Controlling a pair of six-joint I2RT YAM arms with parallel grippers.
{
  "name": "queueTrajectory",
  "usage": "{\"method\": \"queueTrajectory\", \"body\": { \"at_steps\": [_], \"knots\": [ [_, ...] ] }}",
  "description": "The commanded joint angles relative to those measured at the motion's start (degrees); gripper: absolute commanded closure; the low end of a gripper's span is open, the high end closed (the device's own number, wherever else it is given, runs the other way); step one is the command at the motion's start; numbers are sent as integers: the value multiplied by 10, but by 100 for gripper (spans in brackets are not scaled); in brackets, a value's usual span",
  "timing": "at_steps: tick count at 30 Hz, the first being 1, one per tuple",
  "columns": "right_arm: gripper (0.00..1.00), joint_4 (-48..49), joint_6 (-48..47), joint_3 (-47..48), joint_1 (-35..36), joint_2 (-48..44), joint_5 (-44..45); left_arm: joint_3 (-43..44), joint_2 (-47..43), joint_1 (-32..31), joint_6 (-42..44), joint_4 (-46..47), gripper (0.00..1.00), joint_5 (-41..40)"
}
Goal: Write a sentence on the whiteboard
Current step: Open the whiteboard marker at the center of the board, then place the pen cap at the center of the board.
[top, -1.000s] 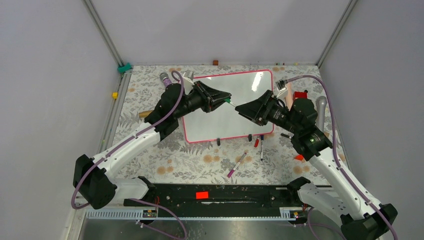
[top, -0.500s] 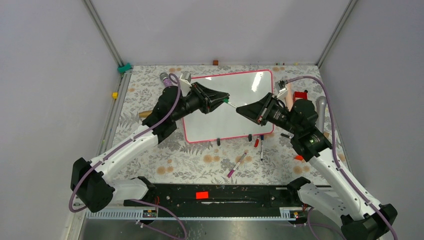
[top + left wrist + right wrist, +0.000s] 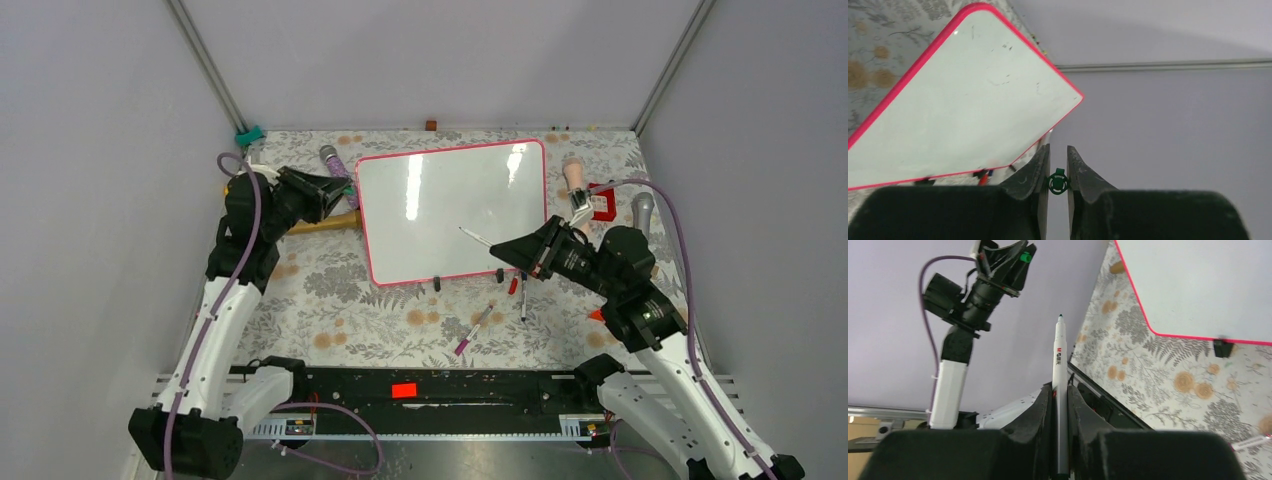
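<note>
Two grips shut: right end effector (image 3: 500,246), the nearer, clamped on uncapped marker (image 3: 475,236), tip reaching left over whiteboard (image 3: 430,200), held flat and crosswise above bench (image 3: 300,290); left end effector (image 3: 342,193), beside board's left edge, closed on green cap (image 3: 1057,183).

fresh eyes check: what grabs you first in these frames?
The pink-framed whiteboard fills the middle of the floral table, with no sentence written on it. The right end effector grips an uncapped marker, tip over the board's near right part; the left end effector, off the board's left edge, pinches a small green cap. Loose pens lie in front of the board.
</note>
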Motion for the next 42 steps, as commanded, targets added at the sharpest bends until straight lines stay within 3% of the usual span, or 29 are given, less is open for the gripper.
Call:
{"method": "queueTrajectory", "body": {
  "at_steps": [1, 7, 13, 18, 22, 26, 30, 35, 39, 42],
  "knots": [
    [100, -50, -51, 19, -3, 22, -10, 5, -20, -2, 95, -131, 100, 11],
    [100, -107, -91, 74, -3, 63, 17, -120, -17, -3, 89, -240, 100, -64],
    [100, -150, -103, 81, -3, 64, 60, -135, 46, -31, 118, -293, 100, -180],
    [100, -170, -124, 89, -3, 65, 72, -162, 83, -45, 137, -259, 100, -224],
    [100, -198, -158, 105, -2, 78, 82, -188, 134, -54, 160, -187, 100, -202],
    [100, -211, -174, 116, -1, 88, 90, -188, 172, -55, 166, -178, 100, -194],
    [100, -225, -184, 126, 5, 100, 118, -179, 159, -58, 172, -195, 81, -204],
    [100, -230, -193, 137, 22, 129, 146, -163, 131, -58, 197, -221, 37, -199],
    [100, -228, -195, 162, 46, 171, 168, -146, 113, -58, 221, -244, 26, -169],
    [100, -230, -196, 196, 62, 209, 197, -125, 90, -58, 251, -266, 23, -147]
  ]
}}
